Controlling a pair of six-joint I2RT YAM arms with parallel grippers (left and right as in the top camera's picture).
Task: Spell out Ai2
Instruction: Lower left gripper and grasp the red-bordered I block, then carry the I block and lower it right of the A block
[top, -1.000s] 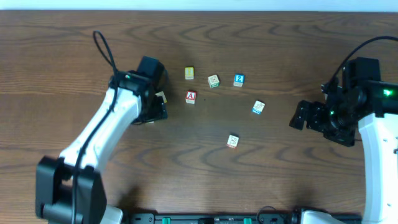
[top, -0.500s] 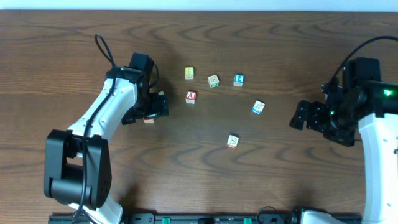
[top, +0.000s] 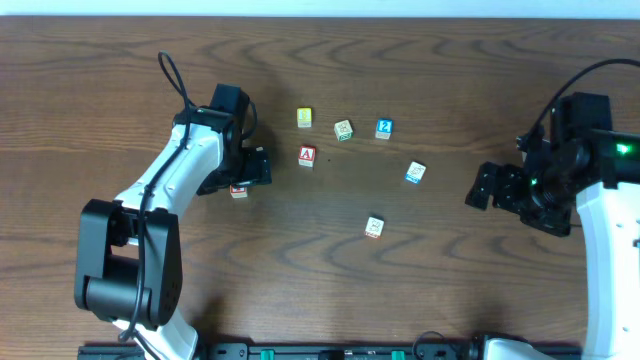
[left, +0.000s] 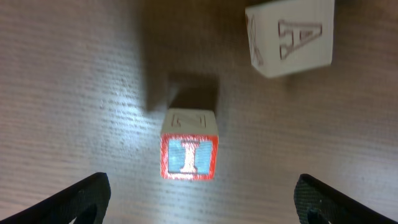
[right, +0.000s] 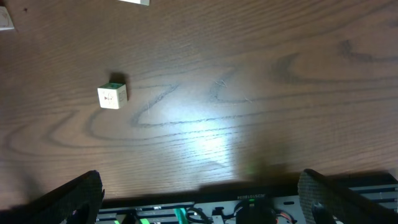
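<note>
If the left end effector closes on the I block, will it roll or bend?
The I block looks like a stiff cube, so probably no bending. Flat faces suggest no rolling; it is small, so likely light.

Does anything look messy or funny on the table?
Nothing is broken or spilled. Two small cubes sit twisted: the pale blue-marked cube lying on its own, and the pale cube between the yellow-faced cube and the blue 2 cube. The red A cube sits straight.

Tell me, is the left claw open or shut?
Open. In the left wrist view the left gripper shows its fingertips far apart at the bottom corners, with the I block untouched ahead of the gap.
</note>
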